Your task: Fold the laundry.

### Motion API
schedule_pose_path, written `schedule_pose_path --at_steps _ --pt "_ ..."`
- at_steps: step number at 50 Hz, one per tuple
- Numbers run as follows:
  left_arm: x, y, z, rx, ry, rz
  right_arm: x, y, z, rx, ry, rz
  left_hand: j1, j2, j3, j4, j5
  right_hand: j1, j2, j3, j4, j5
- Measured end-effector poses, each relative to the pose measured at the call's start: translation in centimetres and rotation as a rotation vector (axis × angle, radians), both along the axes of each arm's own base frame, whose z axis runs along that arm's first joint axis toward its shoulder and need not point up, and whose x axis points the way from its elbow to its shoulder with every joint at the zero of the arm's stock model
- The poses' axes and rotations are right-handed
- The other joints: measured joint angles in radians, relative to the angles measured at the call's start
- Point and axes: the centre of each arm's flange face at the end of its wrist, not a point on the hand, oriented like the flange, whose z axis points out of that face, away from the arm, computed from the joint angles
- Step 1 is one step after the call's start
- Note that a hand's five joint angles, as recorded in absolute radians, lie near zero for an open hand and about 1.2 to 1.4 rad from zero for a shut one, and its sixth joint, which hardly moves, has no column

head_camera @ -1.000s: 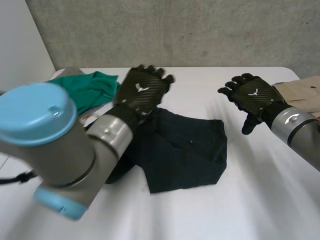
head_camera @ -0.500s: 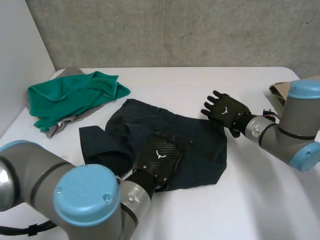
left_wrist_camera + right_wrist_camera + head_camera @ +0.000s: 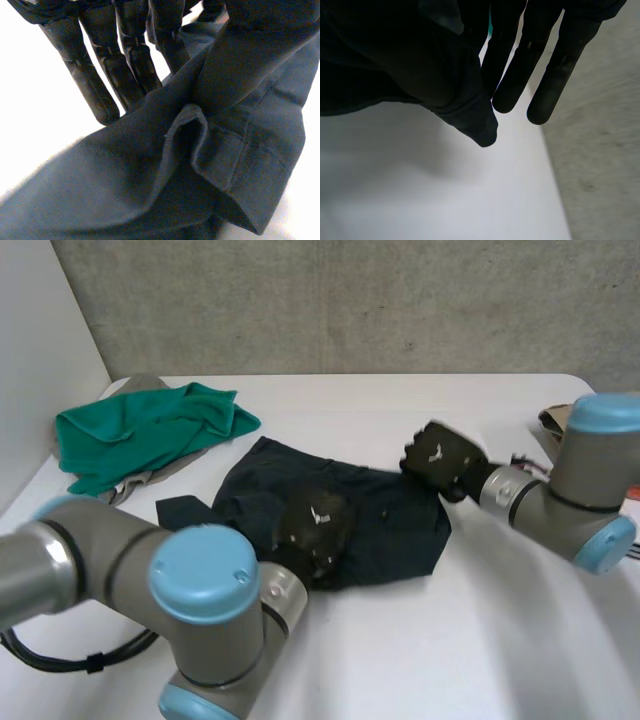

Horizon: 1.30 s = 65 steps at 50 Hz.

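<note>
Since half a second ago, the left hand (image 3: 315, 522) has moved farther from the robot, carrying the near hem of the dark navy garment (image 3: 390, 530) with it. The cloth now lies shorter front to back and is bunched under that hand.

Left wrist view: the thumb (image 3: 240, 65) presses a raised fold of the hem against straight fingers (image 3: 90, 85), so the cloth is pinched between them.

The right hand (image 3: 437, 454) is at the garment's far right corner, much where it was. Right wrist view: the corner is nipped between the thumb and straight fingers (image 3: 550, 75). Its tip hangs free above the white tabletop (image 3: 480, 640).

The garment sits mid-tabletop between the two arms, crumpled along its left side.

A green cloth (image 3: 150, 430) lies heaped at the far left, its right end nearly touching the garment. A beige cloth (image 3: 553, 420) lies at the right edge behind the right arm.
</note>
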Motion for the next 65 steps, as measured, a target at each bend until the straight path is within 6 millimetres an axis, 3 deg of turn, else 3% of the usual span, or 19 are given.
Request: schedule_pose_path --at_steps 8,9,10,11,13,15,17,18,22,28,33,40,44,49,54,56,59,61,65 --pt "2.6 -2.1 11.3 -0.219 0.197 0.099 -1.1 1.5 8.7 -0.022 -0.165 -0.078 0.000 0.002 0.014 0.000 0.000 0.000 0.000 0.000 0.003 0.004" --pt "3.2 -2.2 13.1 -0.255 0.230 0.110 -1.6 1.9 10.8 -0.033 -0.202 -0.100 0.000 0.002 0.014 0.000 0.000 0.000 0.000 0.000 0.003 0.007" --pt "3.2 -2.2 13.1 -0.255 0.230 0.110 -1.6 1.9 10.8 -0.033 -0.202 -0.100 0.000 0.002 0.014 0.000 0.000 0.000 0.000 0.000 0.003 0.007" --pt "4.3 -1.9 16.7 -0.328 0.293 0.128 -2.4 2.4 13.7 -0.056 -0.251 -0.127 0.000 0.002 0.014 0.001 0.000 0.000 0.000 0.000 0.003 0.008" --pt "5.0 -1.6 18.9 -0.372 0.332 0.137 -3.2 3.2 16.6 -0.084 -0.302 -0.148 0.000 0.002 0.014 0.001 0.000 0.001 0.000 0.000 0.003 0.013" --pt "6.2 -0.7 22.5 -0.441 0.393 0.146 -4.2 4.8 21.1 -0.137 -0.382 -0.164 0.000 0.002 0.014 0.003 0.000 0.006 0.000 0.004 0.003 0.016" --pt "6.8 -0.1 24.4 -0.474 0.425 0.149 -4.8 5.9 23.4 -0.166 -0.427 -0.168 0.000 0.002 0.014 0.004 0.000 0.006 0.000 0.005 0.004 0.019" --pt "7.5 0.7 26.4 -0.510 0.458 0.150 -5.4 7.3 26.0 -0.198 -0.480 -0.166 0.000 0.003 0.014 0.004 0.000 0.006 0.000 0.006 0.004 0.021" --pt "8.9 2.4 29.9 -0.564 0.513 0.151 -6.6 9.9 30.3 -0.239 -0.585 -0.155 0.000 0.003 0.016 0.004 0.000 0.006 0.000 0.006 0.004 0.023" --pt "10.0 3.8 32.7 -0.593 0.552 0.151 -7.7 11.2 33.2 -0.217 -0.697 -0.148 0.000 0.004 0.018 0.004 0.000 0.006 0.000 0.007 0.004 0.023" --pt "9.9 2.9 32.8 -0.587 0.547 0.164 -7.8 9.6 32.4 -0.143 -0.729 -0.186 0.000 0.004 0.018 0.004 0.000 0.006 0.002 0.007 0.004 0.023" --pt "7.9 -2.6 29.7 -0.515 0.486 0.183 -5.7 4.8 27.2 0.025 -0.716 -0.287 0.000 0.004 0.018 0.004 0.000 0.006 0.011 0.007 0.004 0.023" --pt "6.0 -7.3 25.8 -0.429 0.442 0.156 -3.8 2.0 22.7 0.114 -0.675 -0.348 0.000 0.004 0.018 0.004 0.004 0.006 0.011 0.007 0.004 0.023" --pt "4.4 -14.6 18.1 -0.321 0.392 0.152 -0.9 -1.2 15.5 0.196 -0.612 -0.404 0.000 0.004 0.018 0.004 0.006 0.006 0.011 0.007 0.004 0.023" --pt "3.9 -19.9 12.0 -0.308 0.382 0.180 1.0 -4.0 10.2 0.142 -0.612 -0.461 0.000 0.005 0.018 0.004 0.006 0.000 0.000 0.001 -0.008 0.012" --pt "4.0 -22.2 10.0 -0.330 0.391 0.200 1.7 -5.4 8.4 0.063 -0.638 -0.482 -0.084 -0.112 -0.078 -0.096 -0.064 -0.315 -0.351 -0.346 -0.334 -0.315" --pt "4.3 -24.4 9.1 -0.373 0.414 0.223 2.3 -6.9 7.5 -0.065 -0.693 -0.489 -0.657 -0.595 -0.571 -0.599 -0.565 -0.769 -0.827 -0.815 -0.825 -0.821" --pt "4.5 -25.2 9.3 -0.396 0.432 0.232 2.5 -7.3 7.8 -0.128 -0.722 -0.485 -0.914 -0.870 -0.847 -0.880 -0.834 -0.855 -0.936 -0.943 -0.953 -0.934" --pt "4.9 -25.6 10.8 -0.429 0.477 0.234 2.5 -7.2 9.9 -0.221 -0.765 -0.463 -0.953 -0.984 -0.963 -0.994 -0.927 -0.858 -0.953 -0.972 -0.983 -0.953"
